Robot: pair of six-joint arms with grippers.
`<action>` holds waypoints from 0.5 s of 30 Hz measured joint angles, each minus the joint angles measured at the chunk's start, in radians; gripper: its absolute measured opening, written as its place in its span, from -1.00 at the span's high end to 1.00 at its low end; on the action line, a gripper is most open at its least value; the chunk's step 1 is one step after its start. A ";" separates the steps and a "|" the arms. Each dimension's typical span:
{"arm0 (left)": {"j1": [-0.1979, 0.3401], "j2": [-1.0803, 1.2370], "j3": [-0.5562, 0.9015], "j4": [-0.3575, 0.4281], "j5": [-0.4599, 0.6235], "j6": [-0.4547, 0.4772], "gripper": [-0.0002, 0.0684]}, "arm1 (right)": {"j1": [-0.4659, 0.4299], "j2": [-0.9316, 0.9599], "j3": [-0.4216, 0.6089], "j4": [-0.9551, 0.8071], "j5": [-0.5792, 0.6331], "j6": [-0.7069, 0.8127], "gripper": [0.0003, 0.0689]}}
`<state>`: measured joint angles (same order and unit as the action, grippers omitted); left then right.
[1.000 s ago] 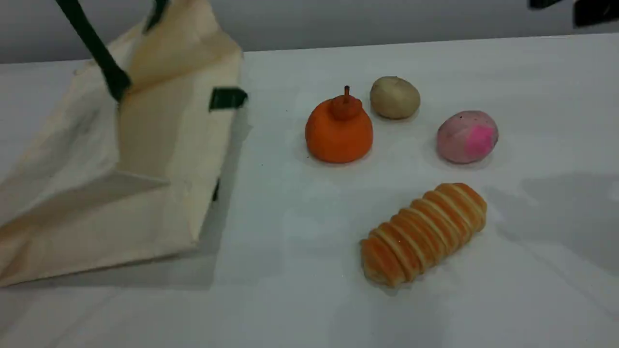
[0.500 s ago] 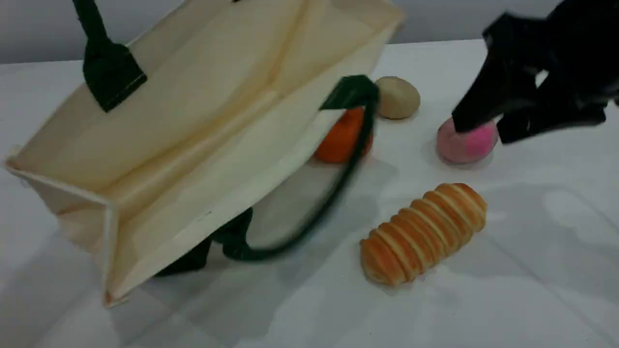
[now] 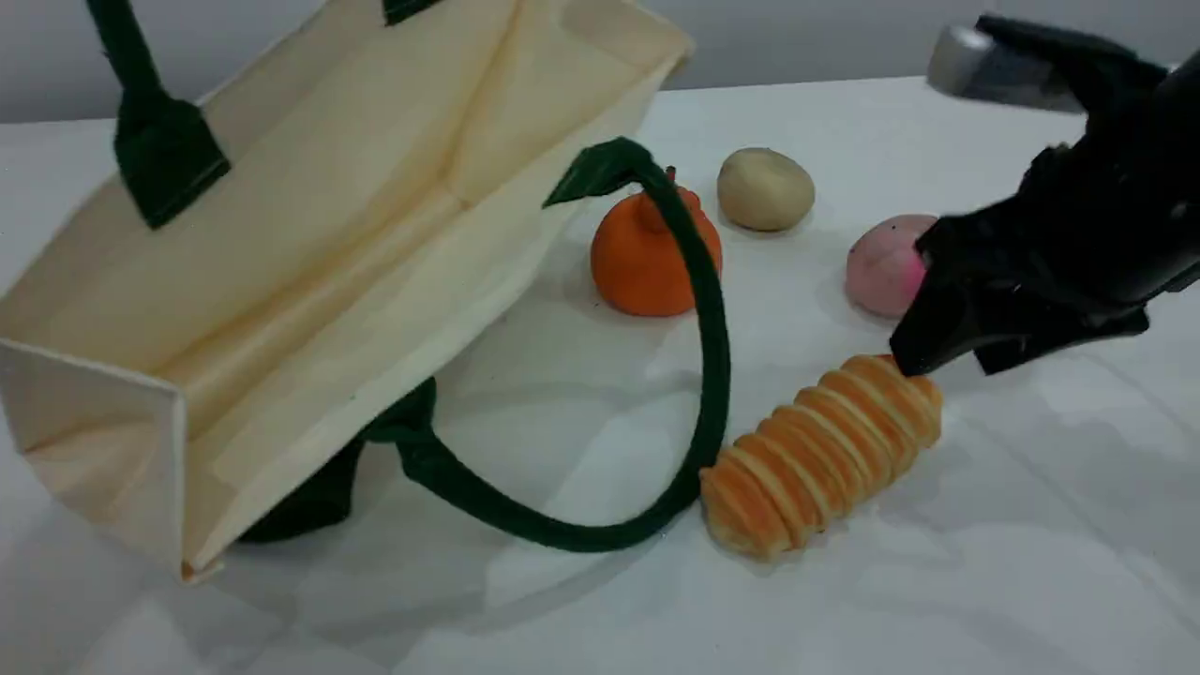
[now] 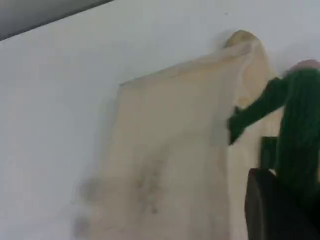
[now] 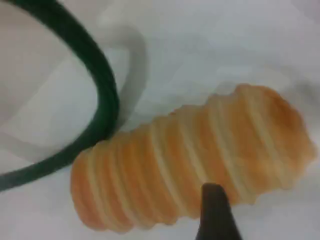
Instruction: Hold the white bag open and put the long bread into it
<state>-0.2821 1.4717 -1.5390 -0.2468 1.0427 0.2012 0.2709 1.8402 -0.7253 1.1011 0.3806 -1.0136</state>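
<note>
One white bag (image 3: 309,234) hangs tilted at left, its upper green handle (image 4: 300,135) pinched in the closed left gripper (image 4: 280,210). One long bread (image 3: 820,452) lies on the table (image 3: 1031,562), touching the lower handle (image 3: 703,356). Three round items sit behind. The right gripper (image 3: 947,352), seemingly part-open and empty, hovers over the bread.

The white bag (image 3: 309,234) runs off the top and left edges in the scene view, so the upper green handle (image 3: 141,122) gets cut and whatever holds it is out of frame. Just behind the right gripper (image 3: 937,352), the pink ball (image 3: 881,267) is half hidden. Left wrist view is pretty smeary, bag cloth (image 4: 170,160) just a blur above the fingertip (image 4: 280,210).
</note>
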 joint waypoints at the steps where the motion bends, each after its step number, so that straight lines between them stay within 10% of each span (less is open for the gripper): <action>1: -0.001 0.000 0.000 -0.012 0.007 0.003 0.76 | 0.012 0.008 0.000 -0.001 -0.010 -0.018 -0.18; 15: -0.002 0.000 -0.041 -0.119 0.073 0.109 0.76 | 0.108 0.050 -0.001 -0.001 -0.261 -0.076 -0.18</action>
<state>-0.2841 1.4717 -1.5800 -0.3659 1.1156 0.3104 0.3787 1.8899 -0.7262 1.0999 0.1194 -1.0896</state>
